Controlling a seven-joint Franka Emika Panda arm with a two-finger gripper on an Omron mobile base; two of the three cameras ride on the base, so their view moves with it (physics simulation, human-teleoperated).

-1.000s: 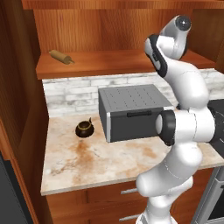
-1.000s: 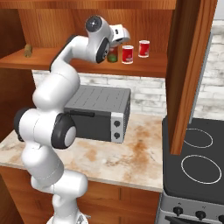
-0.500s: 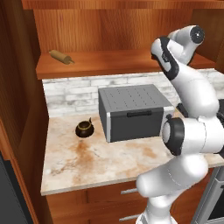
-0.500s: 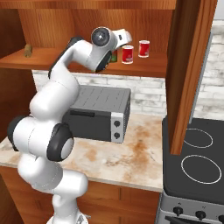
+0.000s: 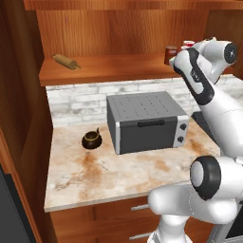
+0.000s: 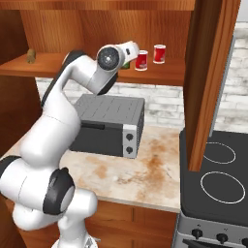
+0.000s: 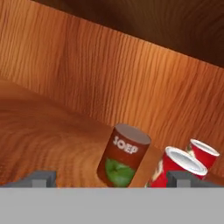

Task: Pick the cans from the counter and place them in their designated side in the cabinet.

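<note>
A dark brownish-red can with a green label (image 7: 124, 156) stands on the cabinet shelf (image 7: 48, 140), just ahead of my gripper (image 7: 111, 180). The gripper is open, its fingertips (image 7: 42, 178) spread wide to either side and not touching the can. To the right of this can stand a bright red can (image 7: 177, 166) and a second red one (image 7: 202, 152) behind it. From the right base view both red cans (image 6: 142, 60) (image 6: 159, 53) sit on the cabinet (image 6: 72, 29) shelf, and my hand covers most of the green-labelled can (image 6: 127, 65). Below lies the counter (image 5: 99, 173).
A grey toaster oven (image 5: 147, 121) stands on the counter under the shelf, with a squat dark pot (image 5: 91, 139) to its left. A rolling pin (image 5: 66, 61) lies at the shelf's far left. The cabinet's side panel (image 6: 208, 77) and a black stovetop (image 6: 218, 179) are at the right.
The arm's elbow and upper links have swung over toward the right. The hand has drawn back and down at the shelf near the green-labelled can. The cans have not moved.
</note>
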